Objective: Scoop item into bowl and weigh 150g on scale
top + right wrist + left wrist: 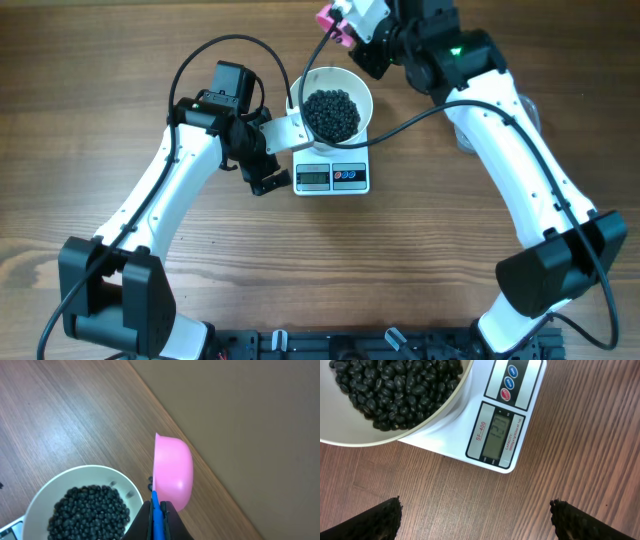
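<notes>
— Overhead view: white bowl (358, 86) seated on the scale (332, 177), mid-tabletop (120, 60), loaded with a dark heap of black beans (332, 113). Close to target?

— Hard to say. Left wrist view: display (496, 435) showing digits, but turned sideways and not safely legible. Read first, before adding anything.

— Right gripper (158, 522)?

— Jaws pinched tight on the blue handle (155, 510) of the pink scoop (172, 472), held just beyond the bowl's far rim and tipped on its side. Inside of the scoop hidden; possibly emptied, cannot tell.

— Left gripper (477, 522)?

— Jaws spread wide, holding nothing, low over bare wood just beside the scale's display end. Keep clear of bowl and platform, to avoid spoiling the reading.

— Best way to finish?

— Judging by the heap, probably only fine trimming to go. Tip in a few beans at a time, from low over the rim, then pause and wait for steady digits. If over, lift a few back out with the scoop rather than nudging the bowl.
</notes>
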`<action>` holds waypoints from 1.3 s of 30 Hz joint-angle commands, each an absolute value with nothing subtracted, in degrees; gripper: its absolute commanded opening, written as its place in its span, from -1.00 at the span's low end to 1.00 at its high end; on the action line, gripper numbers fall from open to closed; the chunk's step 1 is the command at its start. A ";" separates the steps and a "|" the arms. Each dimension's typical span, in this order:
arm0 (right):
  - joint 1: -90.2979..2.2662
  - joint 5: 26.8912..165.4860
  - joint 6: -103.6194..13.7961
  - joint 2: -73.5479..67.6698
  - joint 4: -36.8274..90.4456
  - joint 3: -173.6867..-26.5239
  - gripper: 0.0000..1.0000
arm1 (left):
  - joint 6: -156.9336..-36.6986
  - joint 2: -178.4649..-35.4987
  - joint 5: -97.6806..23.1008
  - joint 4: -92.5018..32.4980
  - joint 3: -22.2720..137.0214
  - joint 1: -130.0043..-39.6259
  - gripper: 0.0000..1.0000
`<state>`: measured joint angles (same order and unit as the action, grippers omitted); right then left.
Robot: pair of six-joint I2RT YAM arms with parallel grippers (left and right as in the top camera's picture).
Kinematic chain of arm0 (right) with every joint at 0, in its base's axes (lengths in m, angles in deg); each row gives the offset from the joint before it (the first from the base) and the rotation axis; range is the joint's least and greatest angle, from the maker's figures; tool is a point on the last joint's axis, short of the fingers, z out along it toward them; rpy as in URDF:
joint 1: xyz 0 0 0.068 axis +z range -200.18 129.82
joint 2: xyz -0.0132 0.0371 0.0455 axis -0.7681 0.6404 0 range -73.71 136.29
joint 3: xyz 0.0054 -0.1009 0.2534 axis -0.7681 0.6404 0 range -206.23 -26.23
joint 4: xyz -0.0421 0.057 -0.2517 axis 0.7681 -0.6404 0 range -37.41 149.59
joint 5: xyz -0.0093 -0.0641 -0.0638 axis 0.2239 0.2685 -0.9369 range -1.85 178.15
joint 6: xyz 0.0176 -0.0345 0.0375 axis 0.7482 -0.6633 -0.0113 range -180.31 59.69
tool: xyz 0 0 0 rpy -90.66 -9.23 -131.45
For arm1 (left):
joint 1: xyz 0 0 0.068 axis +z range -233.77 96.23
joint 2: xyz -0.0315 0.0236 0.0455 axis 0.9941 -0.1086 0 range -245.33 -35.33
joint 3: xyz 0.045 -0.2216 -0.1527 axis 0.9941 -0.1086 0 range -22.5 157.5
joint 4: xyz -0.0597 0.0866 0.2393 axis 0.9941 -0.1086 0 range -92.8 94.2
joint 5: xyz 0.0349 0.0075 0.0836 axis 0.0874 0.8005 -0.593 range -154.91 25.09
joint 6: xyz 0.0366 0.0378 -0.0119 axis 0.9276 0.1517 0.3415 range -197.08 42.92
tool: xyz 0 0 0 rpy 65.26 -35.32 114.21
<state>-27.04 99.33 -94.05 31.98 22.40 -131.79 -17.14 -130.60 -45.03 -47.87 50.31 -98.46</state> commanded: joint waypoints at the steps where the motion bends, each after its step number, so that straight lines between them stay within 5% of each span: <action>1: -26.34 99.76 -89.65 30.73 22.67 -132.03 -0.91 | -16.20 -130.82 -43.72 -47.91 50.58 -98.49 1.00; 5: -26.34 107.28 -79.29 30.73 20.48 -132.03 -0.91 | -16.20 -130.82 -43.72 -47.91 50.58 -98.49 1.00; 10: -26.34 107.28 -79.40 30.73 11.37 -132.03 -0.91 | -16.20 -130.82 -43.72 -47.91 50.58 -98.49 1.00; 39: -26.61 99.89 -75.34 30.91 9.40 -132.01 -0.91 | -16.20 -130.82 -43.69 -47.91 50.58 -98.49 1.00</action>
<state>-26.32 101.58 -78.53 31.96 9.55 -131.72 -17.11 -130.60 -45.03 -47.87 50.31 -98.46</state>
